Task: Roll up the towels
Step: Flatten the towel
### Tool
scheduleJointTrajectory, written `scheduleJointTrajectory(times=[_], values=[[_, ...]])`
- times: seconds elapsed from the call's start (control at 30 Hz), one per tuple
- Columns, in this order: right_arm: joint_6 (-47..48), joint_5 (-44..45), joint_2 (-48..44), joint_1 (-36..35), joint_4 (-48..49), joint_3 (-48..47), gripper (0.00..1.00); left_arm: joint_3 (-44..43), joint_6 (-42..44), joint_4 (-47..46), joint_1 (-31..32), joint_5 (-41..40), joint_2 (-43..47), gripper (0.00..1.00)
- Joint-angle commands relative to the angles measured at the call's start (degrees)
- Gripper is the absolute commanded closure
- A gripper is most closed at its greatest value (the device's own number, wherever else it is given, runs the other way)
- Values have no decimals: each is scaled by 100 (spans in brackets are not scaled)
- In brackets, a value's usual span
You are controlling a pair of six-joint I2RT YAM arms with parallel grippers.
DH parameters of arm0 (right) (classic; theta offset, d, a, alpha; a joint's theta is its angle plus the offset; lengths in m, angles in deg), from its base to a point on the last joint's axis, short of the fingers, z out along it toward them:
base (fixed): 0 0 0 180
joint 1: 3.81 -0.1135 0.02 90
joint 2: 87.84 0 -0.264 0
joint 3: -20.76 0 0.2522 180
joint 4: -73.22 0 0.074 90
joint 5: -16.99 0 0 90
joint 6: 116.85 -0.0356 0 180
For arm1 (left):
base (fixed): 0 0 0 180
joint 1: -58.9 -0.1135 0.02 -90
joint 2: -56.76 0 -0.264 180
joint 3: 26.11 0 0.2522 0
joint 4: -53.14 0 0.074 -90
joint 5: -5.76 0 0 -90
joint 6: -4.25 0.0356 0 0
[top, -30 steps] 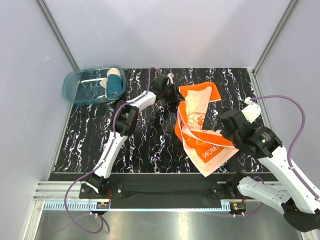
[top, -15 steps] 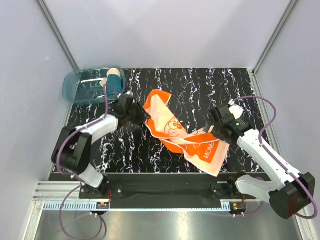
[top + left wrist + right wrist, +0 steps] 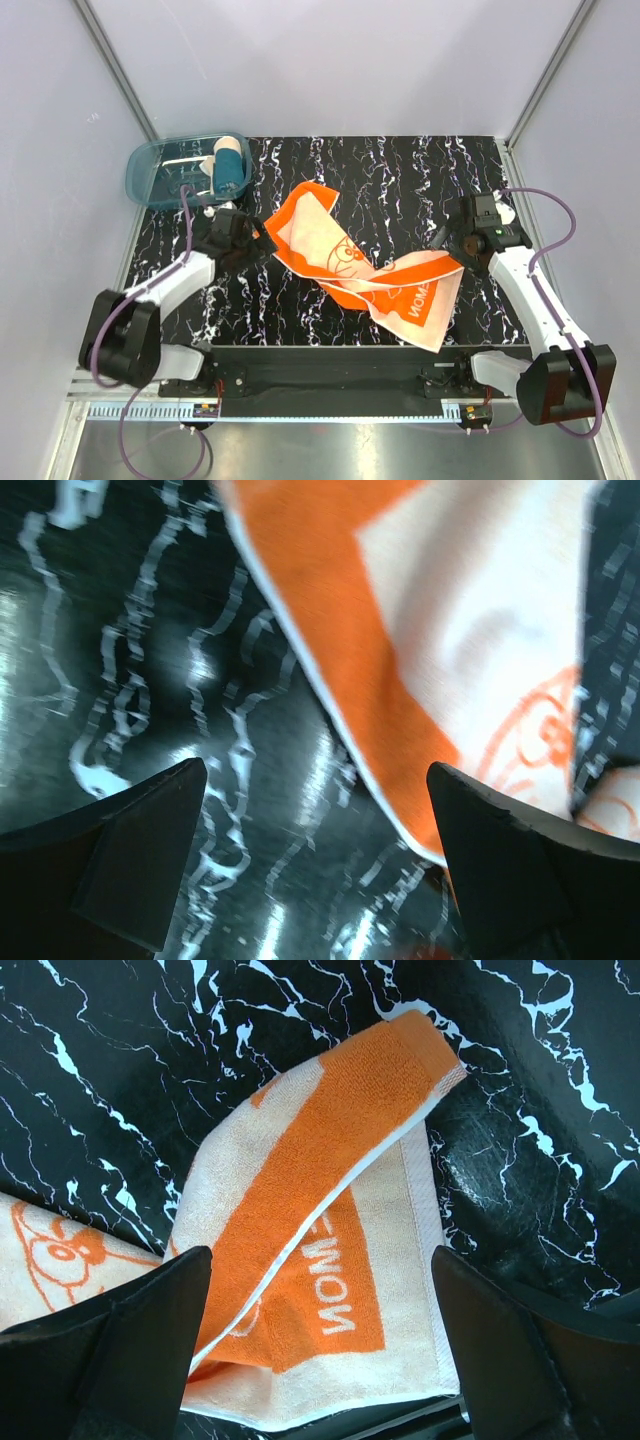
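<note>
The orange towel (image 3: 340, 262) lies loosely crumpled and partly folded across the middle of the black marbled table. My left gripper (image 3: 262, 242) is open just left of its upper-left corner. In the left wrist view the orange towel's (image 3: 440, 620) white-edged border runs down to the right finger (image 3: 520, 870), and mostly table shows between the fingers. My right gripper (image 3: 447, 246) is open above the towel's right end. In the right wrist view the orange towel's (image 3: 330, 1190) folded flap lies below my right gripper (image 3: 320, 1335). The teal towel (image 3: 228, 170) sits rolled in the tub.
A translucent blue plastic tub (image 3: 160, 180) stands at the table's back left corner. Grey walls close in the table on three sides. A metal rail (image 3: 320, 395) runs along the near edge by the arm bases.
My left gripper has opened, let go of the orange towel's corner and drawn back to the left. The towel has settled flatter on the table. My right arm has come down lower.
</note>
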Motion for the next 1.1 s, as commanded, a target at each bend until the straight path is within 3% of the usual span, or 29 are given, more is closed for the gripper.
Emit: scheduleJointTrajectory(times=[0.0,0.33,0.47,0.57,0.6,0.7,0.73,0.9,1.07], values=[[303,-301,10,30,219,17,0,-344,324,-384,-291,-265,-527,1],[514,-477,115,372,447,158,0,-811,8,-1359,-749,-1,-1741,8],[602,-556,273,487,518,167,0,-1170,-80,-1273,-767,-1,-2249,10],[611,-644,326,583,588,158,0,-1347,-89,-1307,-767,164,-2540,22],[611,-662,344,618,588,150,0,-1356,-89,-1368,-767,235,-2585,34],[602,-723,361,689,614,141,0,-1374,-89,-1430,-758,315,-2699,53],[593,-749,379,706,614,141,0,-1365,-80,-1430,-767,306,-2708,66],[532,-1056,353,977,807,325,0,-1295,-53,-1641,-767,368,-2682,100],[576,-1707,379,1708,957,536,2,-1295,-71,-1537,-775,404,-2384,100]])
